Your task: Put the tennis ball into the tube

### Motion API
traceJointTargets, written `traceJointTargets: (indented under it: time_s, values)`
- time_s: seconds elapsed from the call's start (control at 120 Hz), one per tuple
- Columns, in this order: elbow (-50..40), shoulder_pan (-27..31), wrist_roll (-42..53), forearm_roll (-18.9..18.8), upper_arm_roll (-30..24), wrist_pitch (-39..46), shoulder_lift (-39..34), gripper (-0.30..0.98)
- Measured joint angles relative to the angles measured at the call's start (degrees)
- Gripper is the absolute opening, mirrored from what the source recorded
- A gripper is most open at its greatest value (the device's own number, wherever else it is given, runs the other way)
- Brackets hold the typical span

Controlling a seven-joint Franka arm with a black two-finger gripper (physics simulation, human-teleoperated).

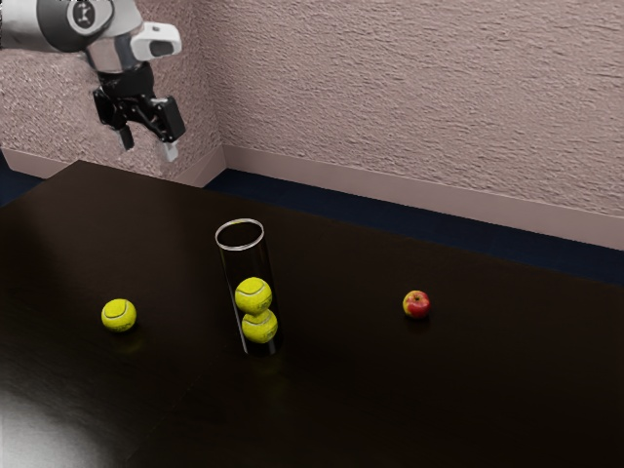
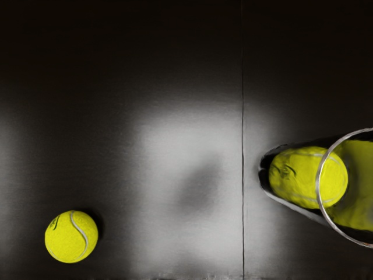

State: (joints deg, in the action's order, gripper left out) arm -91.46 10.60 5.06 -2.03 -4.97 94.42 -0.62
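High at the exterior view's upper left hangs my gripper (image 1: 148,150), open, its two fingertips apart with nothing between them, well above the table. A loose yellow tennis ball (image 1: 119,315) rests on the table at the exterior view's left. To its right stands the clear tube (image 1: 241,234), upright, with two yellow balls stacked inside. In the wrist view the loose tennis ball (image 2: 71,236) lies apart from the tube (image 2: 324,209), whose rim and inner balls show.
A red and yellow apple (image 1: 416,304) sits on the dark table (image 1: 331,400), on the far side of the tube from the loose ball. A textured wall stands behind the table.
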Motion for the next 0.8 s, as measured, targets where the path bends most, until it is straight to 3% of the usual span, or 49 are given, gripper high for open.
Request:
traceJointTargets:
  time_s: [0.175,0.317,0.483,0.8]
  values:
    - [-10.3,-6.1,0.5,0.0,2.4,2.0,-5.0,0.68]
    - [-20.8,-3.0,0.8,0.0,4.2,6.7,-6.1,0.69]
    - [-30.6,-3.7,1.1,-0.1,5.3,18.7,-4.3,0.69]
    - [-36.4,5.5,1.8,-2.3,6.8,36.8,2.8,0.69]
